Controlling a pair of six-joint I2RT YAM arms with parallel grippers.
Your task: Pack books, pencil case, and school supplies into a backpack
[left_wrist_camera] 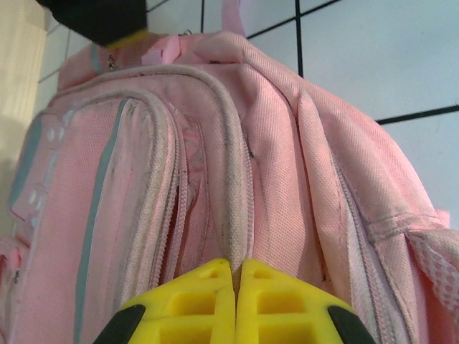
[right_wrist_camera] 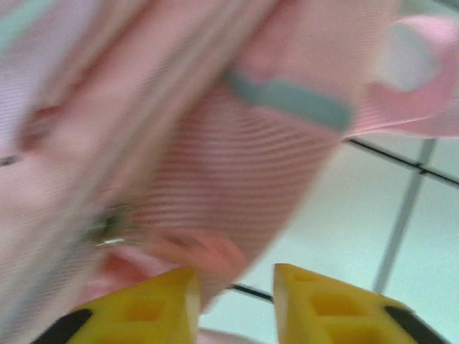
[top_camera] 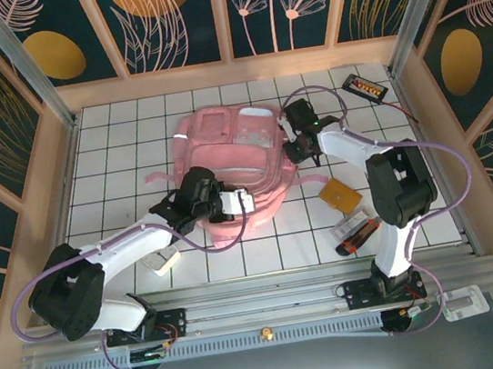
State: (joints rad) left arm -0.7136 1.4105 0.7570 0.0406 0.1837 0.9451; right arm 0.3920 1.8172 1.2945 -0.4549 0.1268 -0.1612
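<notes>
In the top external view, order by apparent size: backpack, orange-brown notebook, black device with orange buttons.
1. backpack, clearly largest.
2-3. notebook and black device look alike; the device lies farther from the camera, so no ranking.

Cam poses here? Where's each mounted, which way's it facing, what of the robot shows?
Top external: above and behind the bases, looking down on the table; both arms reach the backpack.
Left wrist: on the left arm, facing the backpack's seams past the shut left tool.
Right wrist: on the right arm, blurred, facing backpack fabric and table past the open right tool.
Shared: all views see the backpack.
</notes>
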